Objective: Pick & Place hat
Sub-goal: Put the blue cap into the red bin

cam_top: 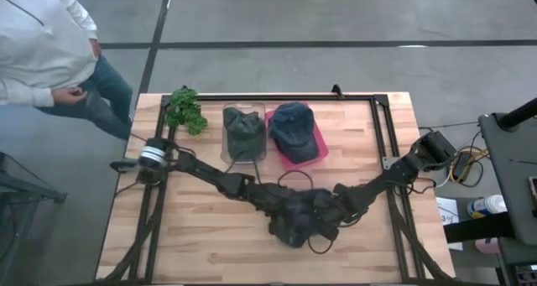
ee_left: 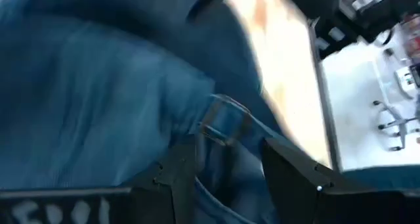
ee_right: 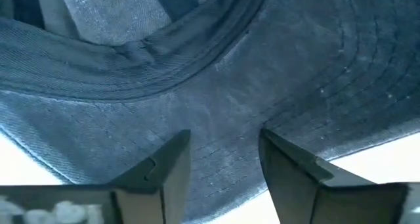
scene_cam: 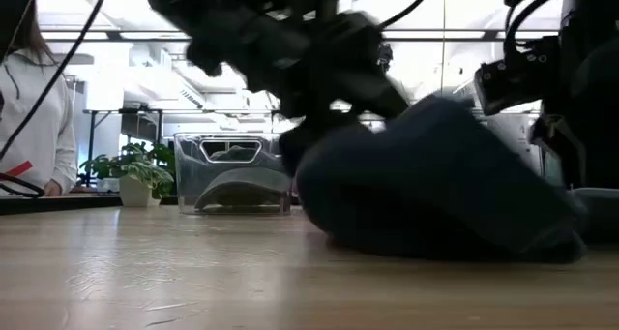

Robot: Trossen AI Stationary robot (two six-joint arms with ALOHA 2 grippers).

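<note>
Denim hat (ee_right: 216,99) lies between both tools' parted fingers, mid-table.

table (cam_top: 210,244): pale wood planks, matt, visible grain | hat (ee_right: 275,86): blue denim-like cloth, washed, rows of stitching on brim | strap buckle (ee_left: 223,122): dull metal | bin (scene_cam: 232,173): clear glossy plastic | tray (cam_top: 323,152): pink, smooth | gripper fingers (ee_right: 167,178): dark matt plastic | frame rails (cam_top: 382,135): black metal

I look straight down on the bench (cam_top: 210,244), level across it, and closely from both wrists at one hat (scene_cam: 435,185).
</note>
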